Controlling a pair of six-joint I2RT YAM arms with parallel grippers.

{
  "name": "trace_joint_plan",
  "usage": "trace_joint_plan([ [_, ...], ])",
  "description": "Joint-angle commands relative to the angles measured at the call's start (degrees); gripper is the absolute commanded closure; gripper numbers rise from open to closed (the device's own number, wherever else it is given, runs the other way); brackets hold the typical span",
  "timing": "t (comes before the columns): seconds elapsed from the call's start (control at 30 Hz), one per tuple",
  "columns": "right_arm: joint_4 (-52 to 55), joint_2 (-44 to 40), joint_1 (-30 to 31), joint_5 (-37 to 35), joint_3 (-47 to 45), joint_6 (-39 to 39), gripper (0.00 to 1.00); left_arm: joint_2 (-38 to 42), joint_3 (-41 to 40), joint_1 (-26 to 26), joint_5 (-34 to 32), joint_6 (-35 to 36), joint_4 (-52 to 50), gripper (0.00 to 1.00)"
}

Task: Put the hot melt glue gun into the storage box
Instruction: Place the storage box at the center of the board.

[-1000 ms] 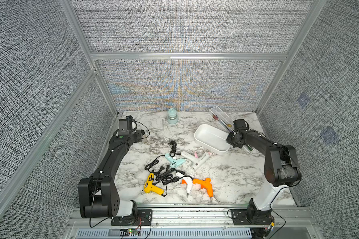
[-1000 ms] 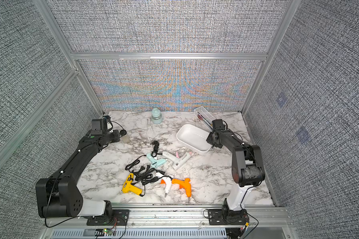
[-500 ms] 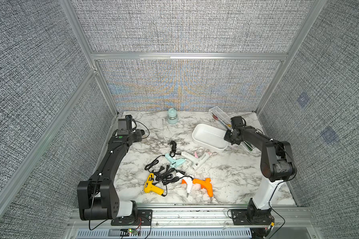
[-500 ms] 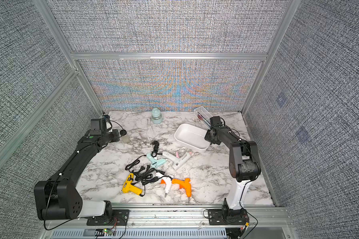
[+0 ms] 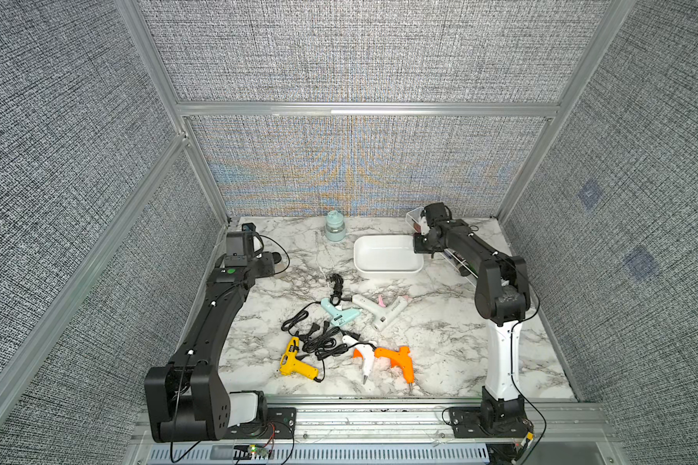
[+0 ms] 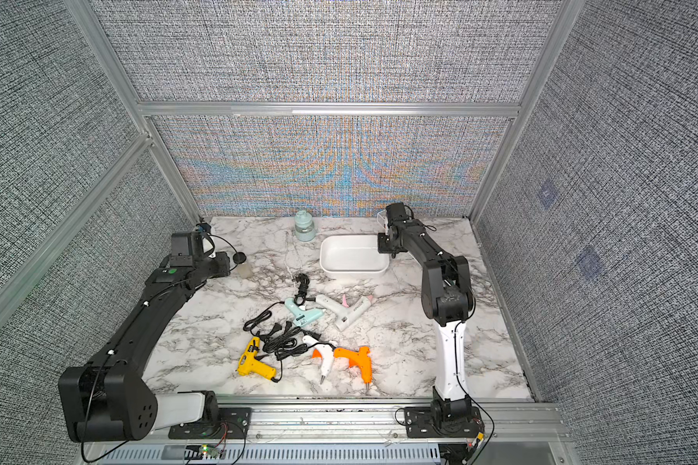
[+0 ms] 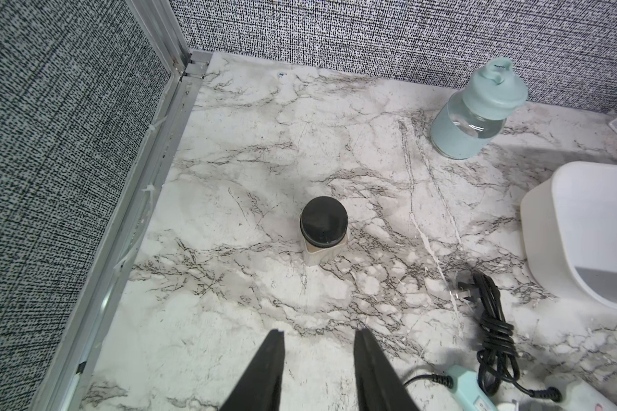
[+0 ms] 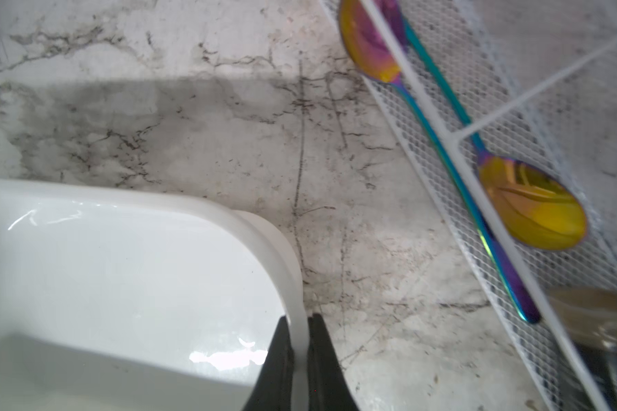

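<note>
In a top view the right hand (image 5: pixel 418 244) sits at the edge of the storage box (image 5: pixel 383 255) — glue guns (image 5: pixel 397 358) lie on the surface (image 5: pixel 440 342), well apart from it. Left wrist view: the left hand (image 7: pixel 319 332) is part open, holding nothing. Right wrist view: the right hand (image 8: pixel 300 318) pinches the box's wall.

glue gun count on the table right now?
5. Front row: yellow gun, white gun with orange tip, orange gun. Behind them: mint gun, white-and-pink gun. None in the storage box. Tangled cords could hide more.
</note>
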State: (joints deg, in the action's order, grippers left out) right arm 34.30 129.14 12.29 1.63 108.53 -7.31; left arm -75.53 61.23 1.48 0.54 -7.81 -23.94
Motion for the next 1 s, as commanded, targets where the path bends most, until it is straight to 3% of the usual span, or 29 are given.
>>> trace_joint_plan([
  [0.0,2.4,2.1,1.9,1.7,2.5,6.2,1.00,0.5,0.0,0.1,0.2,0.6,-0.8,0.61],
  [0.17,5.0,5.2,3.8,2.2,7.0,8.7,1.00,0.4,0.1,0.3,0.4,0.3,-1.0,0.61],
  [0.43,5.1,3.7,4.4,-0.1,5.6,5.6,0.99,0.9,-0.3,0.9,-0.3,0.3,-1.5,0.58],
  [0.6,6.0,0.8,4.3,-1.2,6.5,3.0,0.62,0.9,-0.2,1.1,-0.7,0.1,-1.5,0.52],
  [0.7,6.3,-1.9,4.5,-1.8,6.9,1.8,0.45,1.0,-0.3,1.3,-1.0,0.1,-1.5,0.49],
  [0.8,6.3,-5.5,4.9,-3.4,6.2,0.4,0.36,1.2,-0.3,1.8,-1.1,0.0,-1.9,0.48],
  [0.97,4.5,-14.3,6.0,-2.9,-0.8,-6.1,0.30,1.2,-0.4,3.8,-1.4,-0.3,-3.3,0.47],
])
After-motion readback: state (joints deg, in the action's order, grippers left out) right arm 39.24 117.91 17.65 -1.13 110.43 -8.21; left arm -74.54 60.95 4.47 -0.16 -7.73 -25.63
